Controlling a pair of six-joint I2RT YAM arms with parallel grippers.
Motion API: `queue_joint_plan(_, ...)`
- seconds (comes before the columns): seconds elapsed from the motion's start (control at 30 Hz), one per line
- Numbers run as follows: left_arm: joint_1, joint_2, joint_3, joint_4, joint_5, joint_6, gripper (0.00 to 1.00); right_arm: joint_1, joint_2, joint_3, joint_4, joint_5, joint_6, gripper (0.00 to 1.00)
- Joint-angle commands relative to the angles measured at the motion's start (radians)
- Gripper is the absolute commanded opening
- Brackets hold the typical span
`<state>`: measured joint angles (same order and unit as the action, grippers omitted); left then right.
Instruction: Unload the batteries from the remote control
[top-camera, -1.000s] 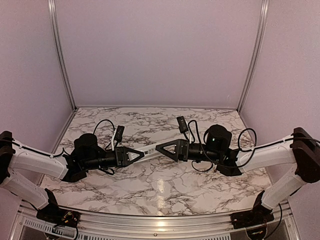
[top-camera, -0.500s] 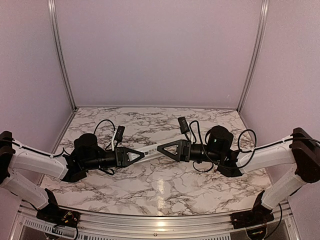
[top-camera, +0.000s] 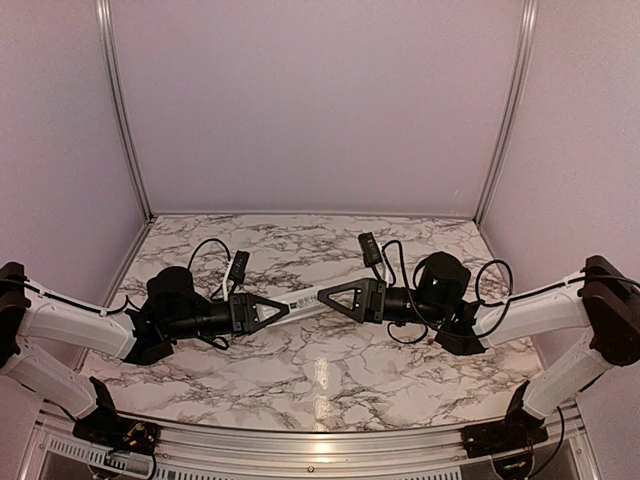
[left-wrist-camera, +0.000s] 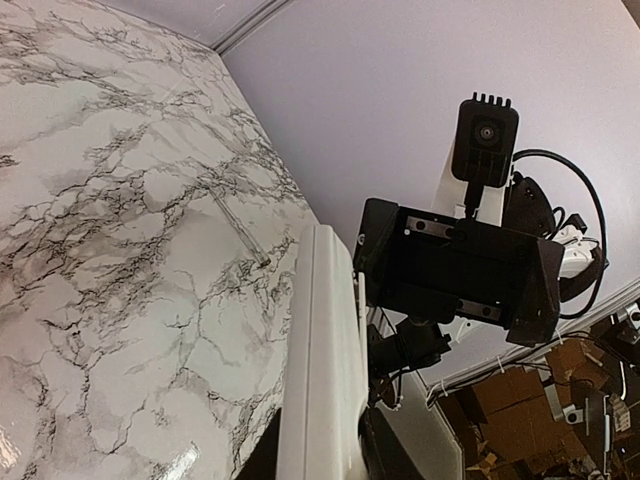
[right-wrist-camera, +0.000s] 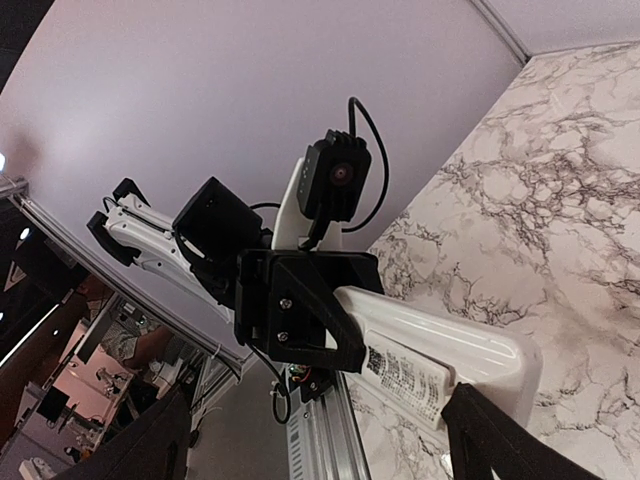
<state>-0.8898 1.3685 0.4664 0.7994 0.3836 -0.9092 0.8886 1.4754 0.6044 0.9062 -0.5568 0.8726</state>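
Observation:
The slim white remote control (top-camera: 303, 298) hangs above the marble table between the two arms. My left gripper (top-camera: 283, 308) is shut on its left end; in the left wrist view the remote control (left-wrist-camera: 325, 370) runs up from between my dark fingers (left-wrist-camera: 385, 450). My right gripper (top-camera: 325, 295) stands open at the free end, one finger against the remote's back. In the right wrist view the remote control (right-wrist-camera: 440, 350) shows its back with a printed label, and one of my own fingers (right-wrist-camera: 500, 440) sits just below its end. The batteries are hidden.
A thin pale strip (left-wrist-camera: 235, 215) lies on the marble table (top-camera: 320, 370). Lilac walls close off the back and both sides. A metal rail (top-camera: 300, 440) runs along the near edge. Cables loop around both wrists.
My right gripper has drawn back slightly to the right. The left arm and the remote have not moved.

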Motion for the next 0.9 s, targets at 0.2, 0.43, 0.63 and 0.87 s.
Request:
queue_joint_plan(0.2,0.003,0.011,0.009,0.181,0.041,-0.026,0.0,0.011,0.019,-0.028,0.034,-0.114,0.05,0.87)
queue_joint_plan(0.43,0.016,0.049,0.006,0.241,0.076,-0.071,0.0,0.006,0.025,-0.031,0.058,-0.13,0.067,0.87)
queue_joint_plan(0.63,0.03,0.051,-0.011,0.29,0.096,-0.105,0.0,0.004,0.029,-0.031,0.071,-0.135,0.081,0.87)
queue_joint_plan(0.87,0.034,0.052,-0.012,0.295,0.099,-0.112,0.0,0.004,0.04,-0.026,0.098,-0.149,0.102,0.87)
